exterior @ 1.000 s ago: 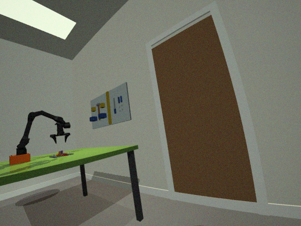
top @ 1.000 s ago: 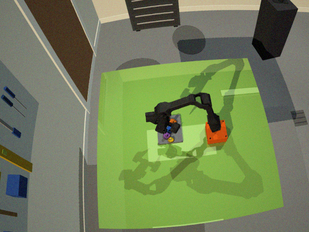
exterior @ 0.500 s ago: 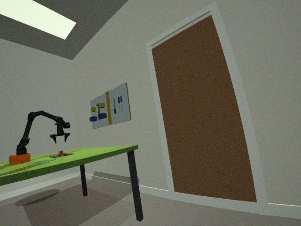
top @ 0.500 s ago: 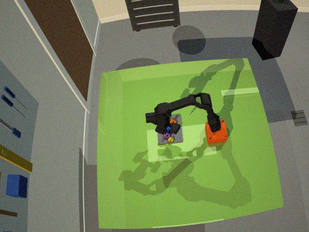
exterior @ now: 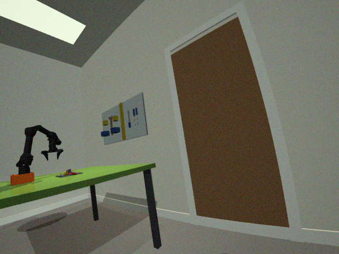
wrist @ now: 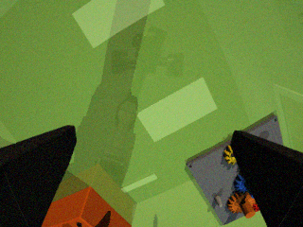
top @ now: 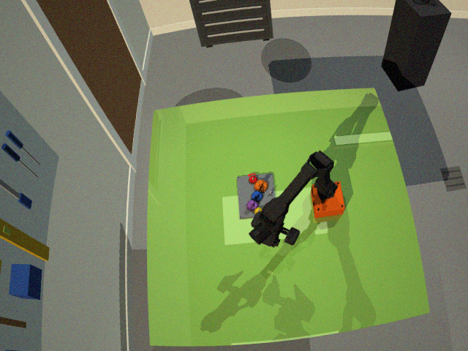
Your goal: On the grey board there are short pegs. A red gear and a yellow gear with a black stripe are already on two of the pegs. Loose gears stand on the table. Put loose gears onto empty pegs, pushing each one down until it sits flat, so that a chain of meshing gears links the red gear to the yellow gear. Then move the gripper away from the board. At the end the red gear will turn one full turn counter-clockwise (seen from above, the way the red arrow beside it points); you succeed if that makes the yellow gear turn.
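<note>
High above the counter (top: 196, 287) (exterior: 115, 172) (wrist: 43, 71), jaws (exterior: 52, 158) spread wide, nothing gripped, tips pointing down. Off to one side rather than beneath, past one finger in the wrist view: the grey board (top: 246, 185) (exterior: 60, 176) (wrist: 208, 172). Along it, nearest first from the jaws: yellow gear (top: 257, 210) (wrist: 229, 155), then purple (top: 251, 205), blue (top: 257, 196) (wrist: 240, 183), orange (top: 260, 185) (wrist: 234, 203), red (top: 251, 178) (wrist: 256, 207) farthest. Apparently a full chain; flatness and meshing impossible to confirm. Likely next: farther withdrawal, away from the yellow end, no crossing back over the gears.
</note>
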Action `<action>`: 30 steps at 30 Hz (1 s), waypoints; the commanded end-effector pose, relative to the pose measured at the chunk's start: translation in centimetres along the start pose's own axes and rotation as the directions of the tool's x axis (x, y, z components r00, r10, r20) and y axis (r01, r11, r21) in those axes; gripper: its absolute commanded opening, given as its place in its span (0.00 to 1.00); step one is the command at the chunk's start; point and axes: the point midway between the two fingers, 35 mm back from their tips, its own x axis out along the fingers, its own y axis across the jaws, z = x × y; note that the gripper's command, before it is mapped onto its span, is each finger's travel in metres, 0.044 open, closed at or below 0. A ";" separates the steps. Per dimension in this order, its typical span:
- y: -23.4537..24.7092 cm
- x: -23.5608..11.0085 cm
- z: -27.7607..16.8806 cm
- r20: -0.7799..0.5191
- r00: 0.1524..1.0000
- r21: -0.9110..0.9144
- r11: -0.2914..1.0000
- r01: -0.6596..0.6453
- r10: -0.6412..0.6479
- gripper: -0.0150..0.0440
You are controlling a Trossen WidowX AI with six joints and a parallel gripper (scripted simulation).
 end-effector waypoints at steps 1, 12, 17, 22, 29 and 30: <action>4.6 -1.0 0.8 0.012 1.000 0.003 1.000 -0.005 0.005 1.00; 6.1 -1.2 0.9 0.010 1.000 0.008 1.000 -0.006 0.006 1.00; 6.1 -1.2 0.9 0.010 1.000 0.008 1.000 -0.006 0.006 1.00; 6.1 -1.2 0.9 0.010 1.000 0.008 1.000 -0.006 0.006 1.00; 6.1 -1.2 0.9 0.010 1.000 0.008 1.000 -0.006 0.006 1.00; 6.1 -1.2 0.9 0.010 1.000 0.008 1.000 -0.006 0.006 1.00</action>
